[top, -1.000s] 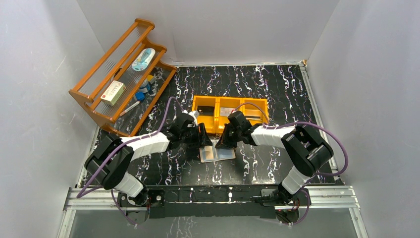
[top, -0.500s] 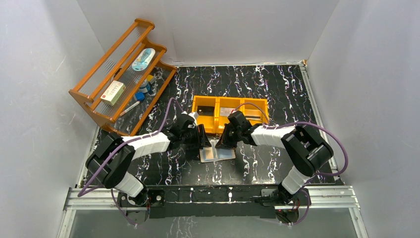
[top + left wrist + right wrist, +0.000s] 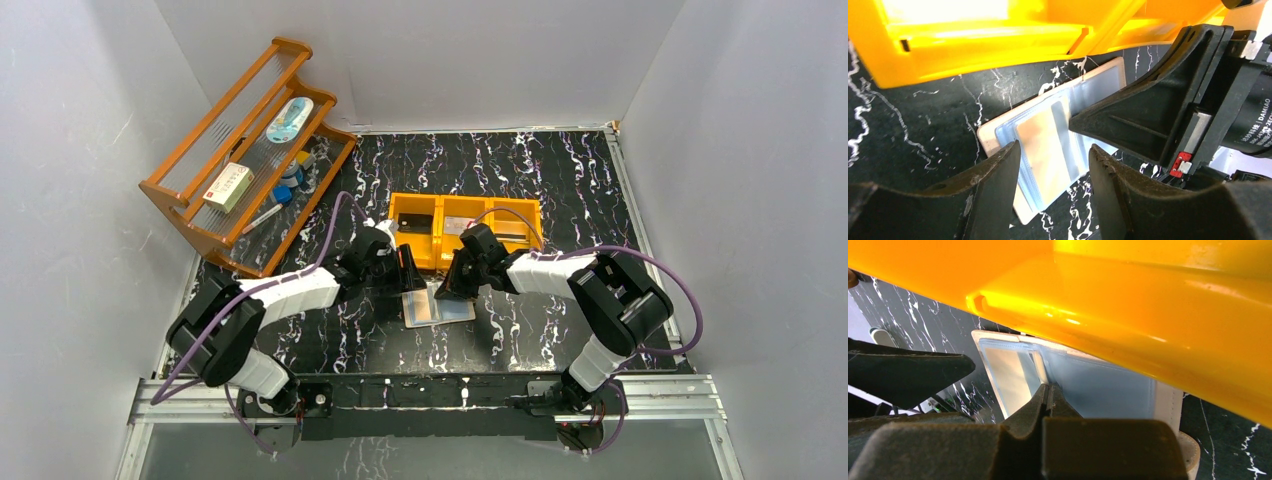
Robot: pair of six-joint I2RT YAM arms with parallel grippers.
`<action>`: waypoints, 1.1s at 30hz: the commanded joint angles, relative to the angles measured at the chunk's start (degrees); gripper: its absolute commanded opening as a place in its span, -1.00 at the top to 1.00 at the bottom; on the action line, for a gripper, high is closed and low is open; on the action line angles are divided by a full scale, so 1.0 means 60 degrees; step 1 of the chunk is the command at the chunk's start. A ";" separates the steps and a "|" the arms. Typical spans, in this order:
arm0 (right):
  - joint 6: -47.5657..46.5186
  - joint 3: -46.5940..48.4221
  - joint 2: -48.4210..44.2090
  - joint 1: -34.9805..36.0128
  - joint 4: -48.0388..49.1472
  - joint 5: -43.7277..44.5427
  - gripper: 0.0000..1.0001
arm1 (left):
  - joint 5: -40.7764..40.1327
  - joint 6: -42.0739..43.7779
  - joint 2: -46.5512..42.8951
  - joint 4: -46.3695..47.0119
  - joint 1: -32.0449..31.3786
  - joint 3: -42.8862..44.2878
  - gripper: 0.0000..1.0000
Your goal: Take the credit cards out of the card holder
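— Where's your card holder [image 3: 438,308]?
— Lying open on the black marbled table [image 3: 560,180], just in front of the orange tray [image 3: 973,45].
— And your grippers?
— Your left gripper [image 3: 1054,150] has its fingers apart over the holder. Your right gripper [image 3: 1049,388] has its fingers together, tips on the holder's shiny sleeve.

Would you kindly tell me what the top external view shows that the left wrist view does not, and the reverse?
Only the top external view shows the wooden rack at far left, and the left arm and right arm whole. Only the left wrist view shows, close up, what looks like a tan card in a shiny sleeve, the left fingers apart over it, and the shut right fingers tipped onto a sleeve. Both show the card holder lying open on the black marbled table before the orange tray.
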 commanded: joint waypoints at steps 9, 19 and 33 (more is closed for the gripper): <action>-0.0287 -0.0236 0.0209 -0.0025 -0.1385 0.0416 1.00 | 0.0661 -0.0255 0.0887 0.0928 0.0025 0.0068 -0.01; -0.0306 -0.0184 0.0264 -0.0025 -0.1443 0.0438 1.00 | 0.0033 -0.0351 0.0611 0.0059 0.0025 -0.0159 0.02; -0.0304 -0.0147 0.0294 -0.0018 -0.1457 0.0416 1.00 | 0.0309 -0.0291 0.0973 -0.0165 0.0024 0.0083 0.02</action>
